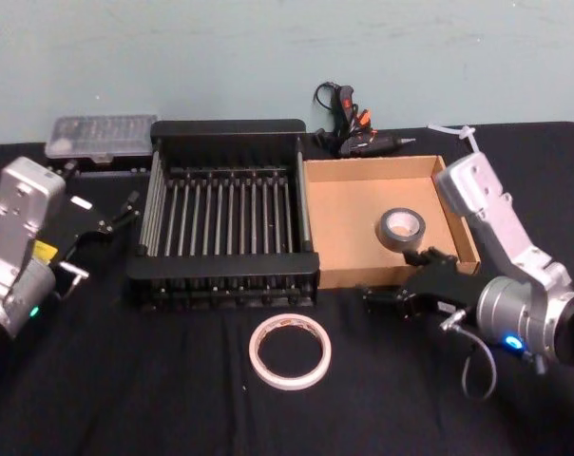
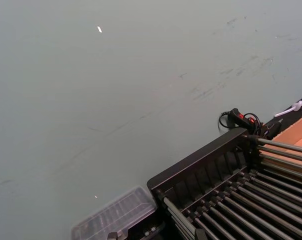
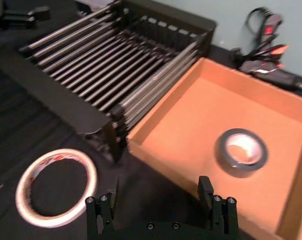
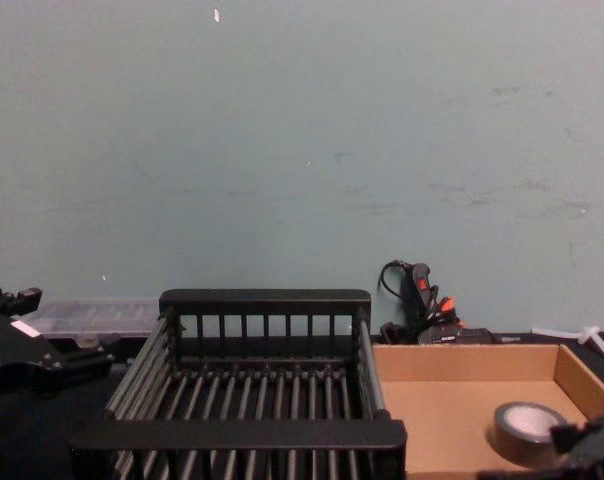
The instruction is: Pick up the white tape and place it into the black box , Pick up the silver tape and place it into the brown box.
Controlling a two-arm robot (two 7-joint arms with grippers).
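The white tape (image 1: 257, 353) (image 3: 90, 180) lies flat on the black tablecloth, just in front of the black box (image 1: 225, 128) (image 3: 66, 100) (image 4: 262, 297) (image 2: 196, 162). The silver tape (image 1: 402, 217) (image 3: 222, 150) (image 4: 527, 425) rests flat inside the brown box (image 1: 349, 223) (image 3: 191, 125) (image 4: 442, 400), near its front right. My right gripper (image 1: 398, 275) (image 3: 158, 220) is open and holds nothing. It hovers over the brown box's front wall, with one finger toward the silver tape and the other toward the white tape. My left gripper (image 1: 116, 217) (image 4: 52, 362) sits left of the black box.
A clear plastic organiser case (image 1: 102, 136) (image 2: 116, 215) lies behind the black box at the left. A black and orange glue gun (image 1: 353, 128) (image 3: 266, 47) (image 4: 422, 305) and a white zip tie (image 1: 455, 133) lie behind the brown box. A teal wall closes off the back.
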